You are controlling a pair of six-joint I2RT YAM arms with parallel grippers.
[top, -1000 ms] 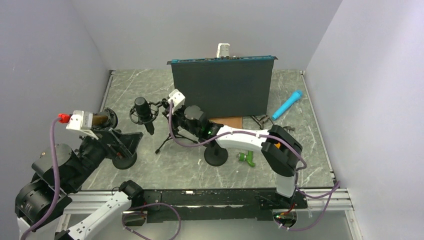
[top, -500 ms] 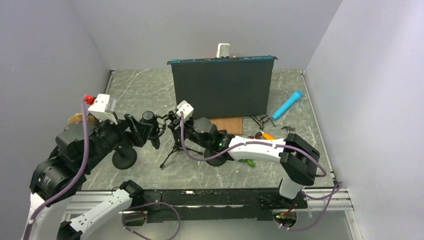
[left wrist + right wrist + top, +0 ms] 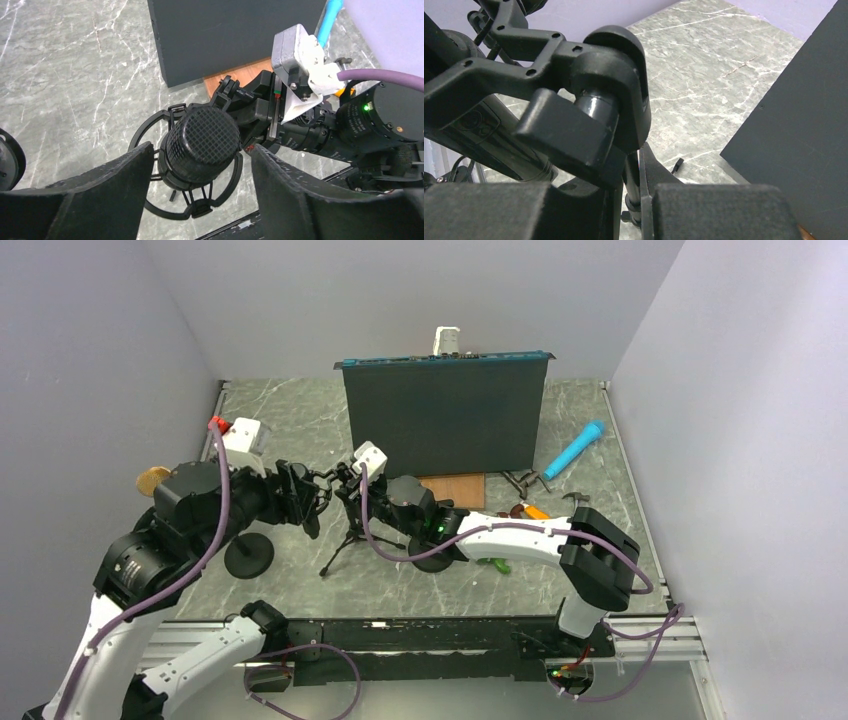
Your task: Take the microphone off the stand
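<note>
The black microphone sits in its ring shock mount on top of a small tripod stand. My left gripper is open, one finger on each side of the microphone's mesh head, with a small gap on both sides. In the top view it covers most of the microphone. My right gripper is shut on the stand's thin pole just below the mount's bracket. In the top view it is right of the microphone.
A tall black panel stands behind the stand, with a wooden board at its foot. Two round black bases lie left and right of the tripod. A blue tube, pliers and small parts lie at the right.
My left arm has swung in from the left, and its open jaws now straddle the microphone's head. My right gripper moved a little while holding the stand's pole and has held still for the last half second.
</note>
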